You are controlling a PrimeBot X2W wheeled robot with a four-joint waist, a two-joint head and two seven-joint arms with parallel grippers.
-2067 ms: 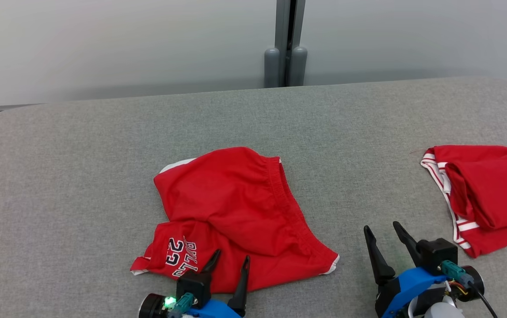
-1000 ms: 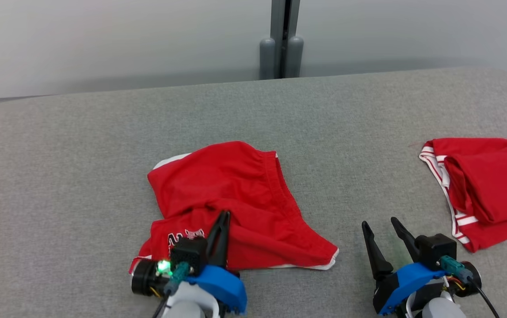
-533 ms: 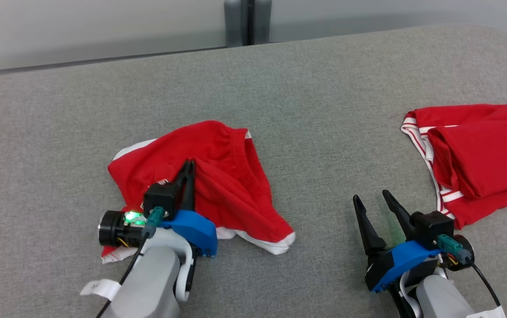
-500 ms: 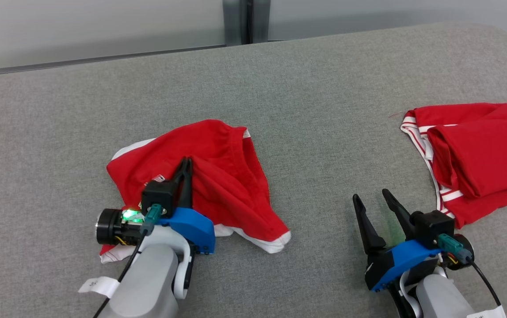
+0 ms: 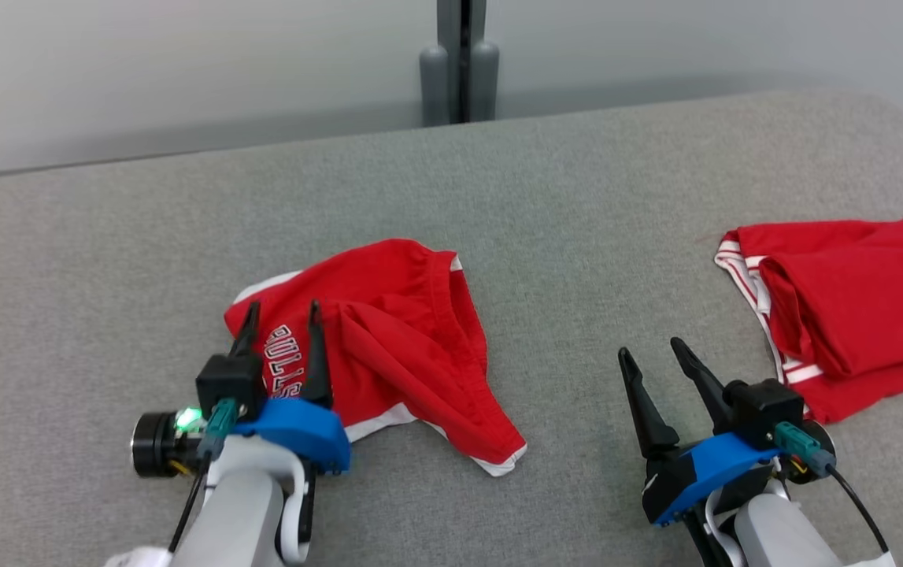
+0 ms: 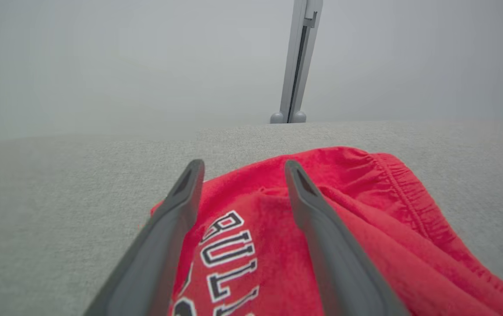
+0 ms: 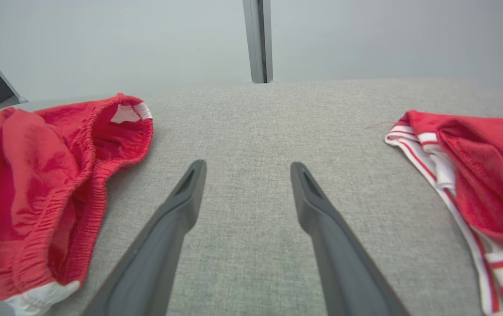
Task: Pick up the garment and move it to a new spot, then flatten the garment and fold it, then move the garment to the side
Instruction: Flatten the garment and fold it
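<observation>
straddling the print: left gripper spread over the garment

the garment [image 5: 412, 339], a pair of red shorts, lies crumpled on the grey padded surface [image 5: 577, 197], directly under and ahead of the left gripper [image 5: 283, 307]. its long axis runs from those fingertips off to the gripper's right and back toward the robot, ending in a white-edged hem corner. the left gripper is plainly the nearer one: its two fingers stand wide apart, one on each side of the white lettering [image 6: 229, 250], low over the cloth and clamping nothing; whether the tips press the fabric i cannot tell. the right gripper [image 5: 649, 348] sits well to the right of the shorts, fingers equally spread over bare surface, empty, between the garment and a second red garment [image 5: 853, 299] farther to its right.
</observation>
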